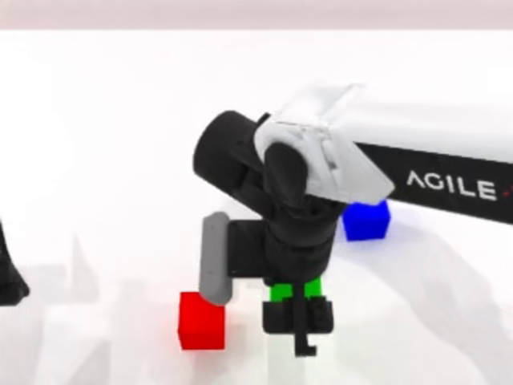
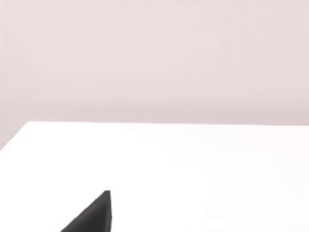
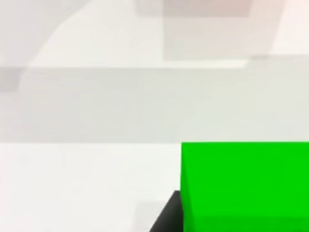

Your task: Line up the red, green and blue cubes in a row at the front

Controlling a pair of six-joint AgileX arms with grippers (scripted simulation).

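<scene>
One green cube [image 1: 295, 289] directly under the right tool [image 1: 298, 309].

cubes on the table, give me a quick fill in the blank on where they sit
1. The cube nearest the top view's left is the ____ one.
2. The right tool is over the ____ cube.
3. The cube farthest back, beside the right arm, is ____.
4. The left arm sits parked at the table's ____ edge.

Missing words: red; green; blue; left
</scene>
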